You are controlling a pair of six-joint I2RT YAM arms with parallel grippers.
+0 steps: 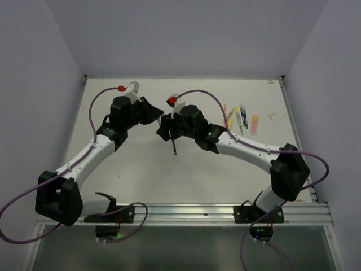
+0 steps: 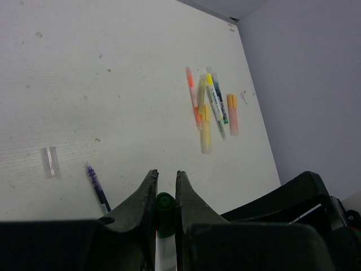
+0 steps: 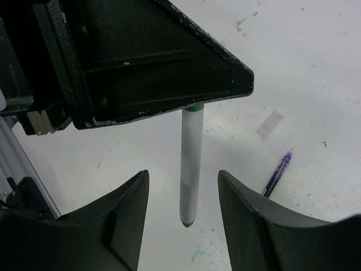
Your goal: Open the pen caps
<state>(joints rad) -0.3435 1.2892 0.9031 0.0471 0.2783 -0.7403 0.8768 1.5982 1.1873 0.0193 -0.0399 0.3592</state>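
My left gripper (image 2: 166, 174) is shut on the green cap (image 2: 164, 204) of a white pen. The white barrel (image 3: 190, 164) hangs out of the left gripper and ends in a green tip. My right gripper (image 3: 183, 180) is open, with its jaws on either side of the lower barrel and not touching it. In the top view the two grippers meet at mid-table, the left gripper (image 1: 153, 112) beside the right gripper (image 1: 166, 127), and they hide most of the white pen. A bare purple pen (image 2: 97, 189) and a clear cap (image 2: 51, 162) lie on the table below.
A pile of several pens and highlighters (image 1: 240, 117), orange, yellow, green and pink, lies at the table's right back; it also shows in the left wrist view (image 2: 210, 107). The purple pen (image 3: 277, 175) and clear cap (image 3: 270, 123) lie right of the held barrel. Grey walls enclose the table.
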